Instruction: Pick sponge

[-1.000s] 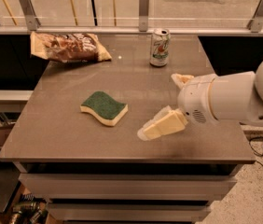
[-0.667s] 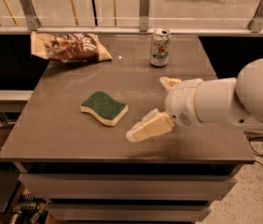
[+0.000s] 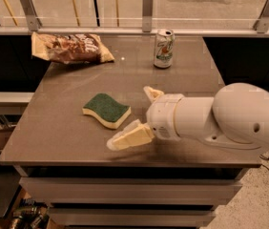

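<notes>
Claw low over the desk, fingers spread wide apart, nothing between them. Sponge lies flat just left of the claw, green side up, yellow foam showing at the edge. Near finger sits close by the sponge's front right corner, far finger behind it. Spread likely meant to straddle the sponge before closing. Nothing gripped yet. Can stands well beyond the claw. Brown bag lies far off to its left and beyond.
</notes>
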Available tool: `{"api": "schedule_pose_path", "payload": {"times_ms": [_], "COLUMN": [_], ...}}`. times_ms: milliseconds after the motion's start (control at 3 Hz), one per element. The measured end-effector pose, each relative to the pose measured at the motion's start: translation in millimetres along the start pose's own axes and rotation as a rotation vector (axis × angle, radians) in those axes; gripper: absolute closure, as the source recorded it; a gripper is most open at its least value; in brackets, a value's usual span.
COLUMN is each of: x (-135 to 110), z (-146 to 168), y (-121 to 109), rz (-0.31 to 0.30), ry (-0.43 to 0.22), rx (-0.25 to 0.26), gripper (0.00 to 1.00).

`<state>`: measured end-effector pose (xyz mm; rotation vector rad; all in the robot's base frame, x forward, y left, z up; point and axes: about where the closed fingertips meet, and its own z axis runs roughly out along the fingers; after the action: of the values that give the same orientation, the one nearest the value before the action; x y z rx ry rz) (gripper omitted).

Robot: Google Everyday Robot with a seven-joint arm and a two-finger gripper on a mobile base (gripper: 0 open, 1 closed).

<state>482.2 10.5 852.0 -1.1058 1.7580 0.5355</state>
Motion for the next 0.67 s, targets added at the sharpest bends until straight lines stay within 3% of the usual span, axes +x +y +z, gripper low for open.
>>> {"api": "schedule_pose_path", "payload": {"times_ms": [667], "x": [-14], "z": [34], "y": [12], "rz": [0.015], "ry": [-0.072], "rx": [-0.021], "gripper": [0.0]}}
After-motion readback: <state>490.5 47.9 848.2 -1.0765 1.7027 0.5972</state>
